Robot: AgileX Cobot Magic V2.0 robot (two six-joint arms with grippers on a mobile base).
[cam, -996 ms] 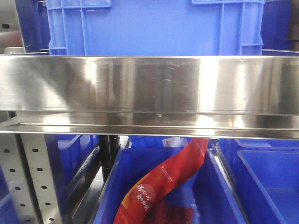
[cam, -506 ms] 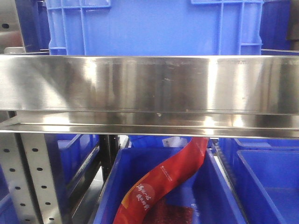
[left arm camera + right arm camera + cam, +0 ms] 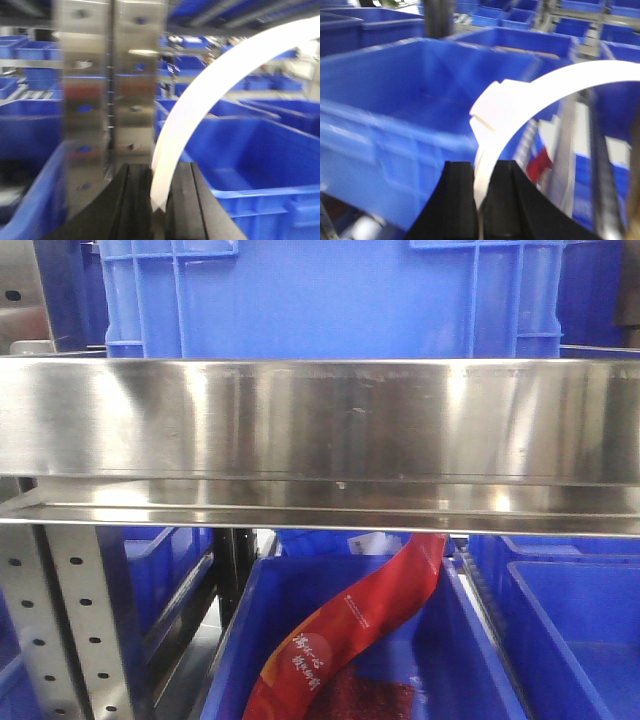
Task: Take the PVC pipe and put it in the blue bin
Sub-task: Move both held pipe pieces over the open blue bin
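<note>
In the left wrist view my left gripper is shut on the end of the white PVC pipe, which arcs up and to the right above a blue bin. In the right wrist view my right gripper is shut on a white arc of PVC pipe with a squared block on it, beside a large blue bin. I cannot tell whether both grippers hold the same piece. Neither gripper nor the pipe shows in the front view.
A steel shelf beam spans the front view, with a blue crate above it. Below it, a blue bin holds a red bag. A perforated steel post stands close ahead of the left gripper. More blue bins stand behind.
</note>
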